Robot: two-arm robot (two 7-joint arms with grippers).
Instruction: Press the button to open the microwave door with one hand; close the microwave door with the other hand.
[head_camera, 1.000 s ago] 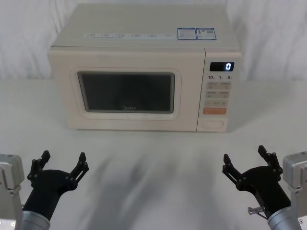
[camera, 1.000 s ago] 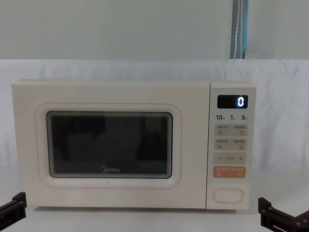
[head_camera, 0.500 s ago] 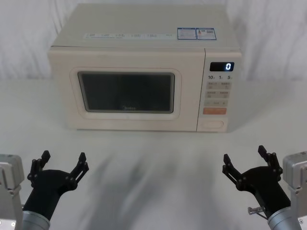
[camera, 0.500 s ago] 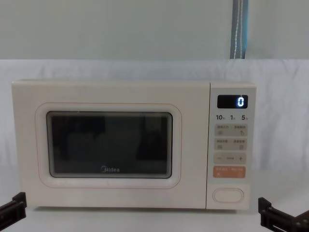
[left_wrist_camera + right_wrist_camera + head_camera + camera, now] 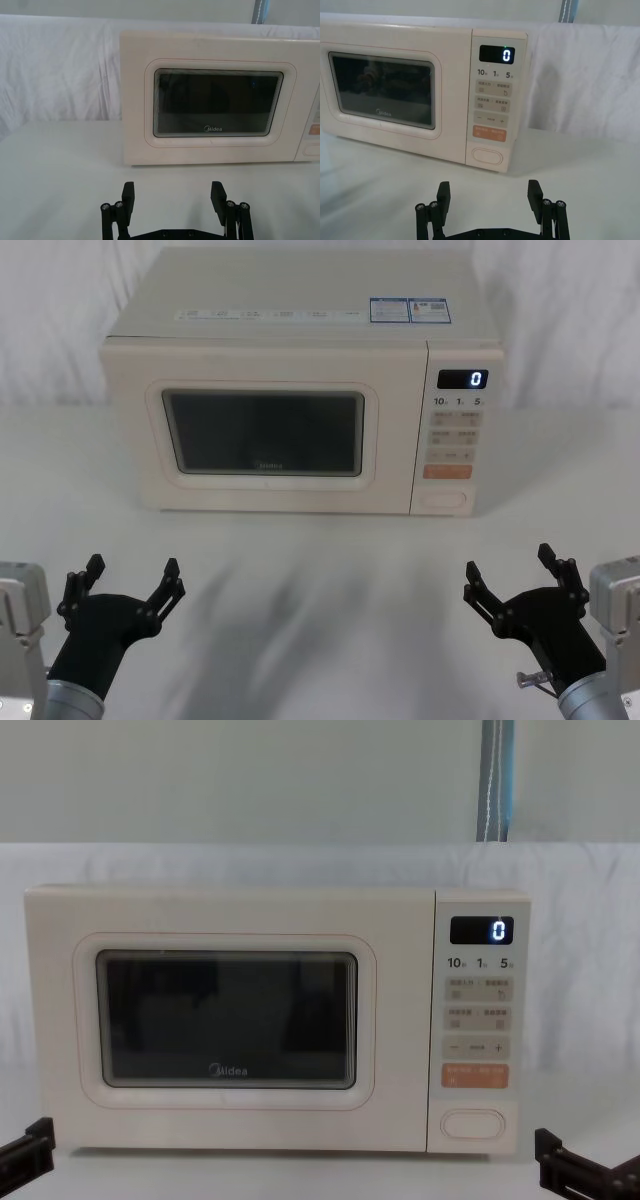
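The microwave (image 5: 300, 390) is set at the tabletop's (image 5: 320, 580) far side, door (image 5: 262, 430) shut, button (image 5: 446, 500) untouched. Left gripper (image 5: 128, 585) and right gripper (image 5: 515, 578) are held near, fingers spread.

No visible change since 1 s ago: nothing moved, shifted, opened or shut.

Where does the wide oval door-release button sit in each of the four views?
Head: button, lower right of the microwave front.
Chest, lower right.
Left wrist: cut by the frame edge.
Right wrist, centre.
Shared landmark: the orange key directly above it.
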